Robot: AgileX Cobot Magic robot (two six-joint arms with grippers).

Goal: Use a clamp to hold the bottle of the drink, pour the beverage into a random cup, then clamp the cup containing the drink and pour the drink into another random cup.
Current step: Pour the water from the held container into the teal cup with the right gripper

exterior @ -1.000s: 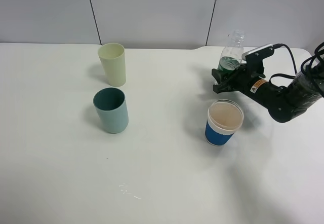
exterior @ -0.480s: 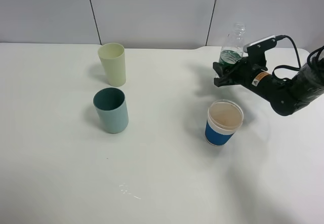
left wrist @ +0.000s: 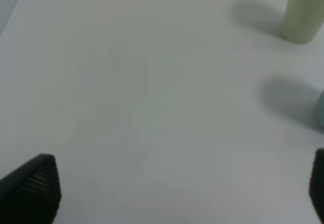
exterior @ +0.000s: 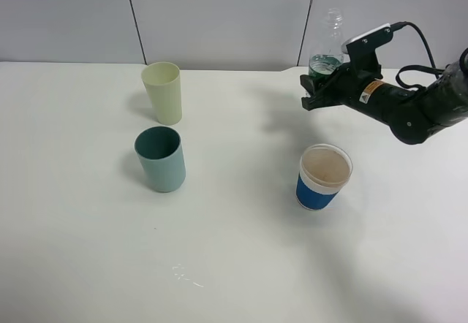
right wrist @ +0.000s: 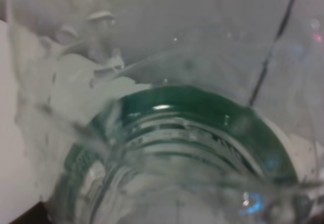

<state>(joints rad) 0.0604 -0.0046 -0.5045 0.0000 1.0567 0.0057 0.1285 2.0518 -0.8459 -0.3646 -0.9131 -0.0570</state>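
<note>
My right gripper is shut on the bottle, a small clear one with a dark green label, and holds it roughly upright in the air above the table's back right. In the right wrist view the bottle fills the picture. The light teal cup with a dark green inside stands left of centre. Behind it is the pale yellow-green cup. My left gripper is open over bare table, with the yellow-green cup far ahead of it. That gripper is outside the exterior high view.
A short blue cup with a white rim stands below the held bottle, holding a pale brownish content. A few small wet specks lie near the front of the white table. A grey panelled wall runs along the back.
My right gripper has risen with the bottle and drifted slightly left, lifting it off the table. The cups have not moved.
</note>
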